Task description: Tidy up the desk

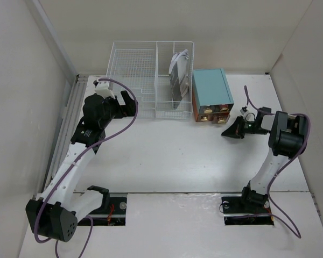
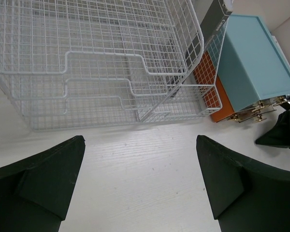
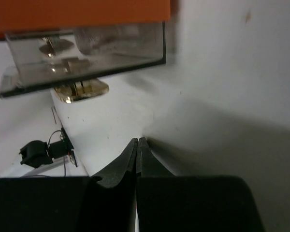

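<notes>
The white desk [image 1: 167,156] spreads under both arms. My left gripper [image 1: 128,102] is open and empty, just in front of the left bay of the white wire basket [image 1: 133,70]; in the left wrist view its fingers [image 2: 53,174] stand wide apart over bare desk [image 2: 140,169]. My right gripper [image 1: 227,133] is shut and empty, its tips [image 3: 137,141] touching or just above the desk [image 3: 222,96] in front of the teal drawer box [image 1: 211,92]. A clear drawer front with a gold knob [image 3: 82,89] shows close ahead of it.
The basket's right bay holds upright dark and white items [image 1: 177,75]. The teal box with orange drawers [image 2: 253,63] stands to the right of the basket. A metal rail [image 1: 70,118] runs along the left edge. Pale walls surround the desk.
</notes>
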`<action>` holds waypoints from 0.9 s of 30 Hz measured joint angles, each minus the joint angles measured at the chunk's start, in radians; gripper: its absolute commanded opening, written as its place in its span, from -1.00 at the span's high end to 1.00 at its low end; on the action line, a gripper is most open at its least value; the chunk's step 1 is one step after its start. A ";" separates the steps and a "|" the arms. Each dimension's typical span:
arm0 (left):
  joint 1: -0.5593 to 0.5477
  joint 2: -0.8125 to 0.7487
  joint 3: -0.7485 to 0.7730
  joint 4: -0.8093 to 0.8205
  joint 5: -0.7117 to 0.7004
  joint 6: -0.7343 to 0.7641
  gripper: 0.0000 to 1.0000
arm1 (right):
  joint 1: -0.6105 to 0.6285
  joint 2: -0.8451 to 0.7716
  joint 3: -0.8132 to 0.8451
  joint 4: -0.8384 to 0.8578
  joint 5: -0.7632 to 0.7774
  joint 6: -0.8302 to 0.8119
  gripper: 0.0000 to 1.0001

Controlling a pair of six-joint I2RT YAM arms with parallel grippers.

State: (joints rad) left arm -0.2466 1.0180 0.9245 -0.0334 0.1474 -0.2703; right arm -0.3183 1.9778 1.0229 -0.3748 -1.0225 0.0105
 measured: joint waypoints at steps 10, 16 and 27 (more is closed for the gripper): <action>0.000 0.003 0.000 0.000 0.003 0.000 -0.99 | 0.019 0.040 0.007 0.296 -0.029 0.240 1.00; 0.000 0.013 0.000 0.001 0.003 0.002 -0.99 | 0.041 0.087 0.059 0.416 -0.028 0.354 1.00; 0.000 0.019 0.000 0.001 0.002 0.005 -0.99 | 0.044 0.109 0.071 0.443 -0.043 0.435 1.00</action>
State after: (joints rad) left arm -0.2466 1.0367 0.9245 -0.0322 0.1497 -0.2653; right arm -0.2745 2.0869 1.0939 0.0685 -1.0657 0.4454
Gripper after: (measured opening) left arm 0.993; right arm 0.008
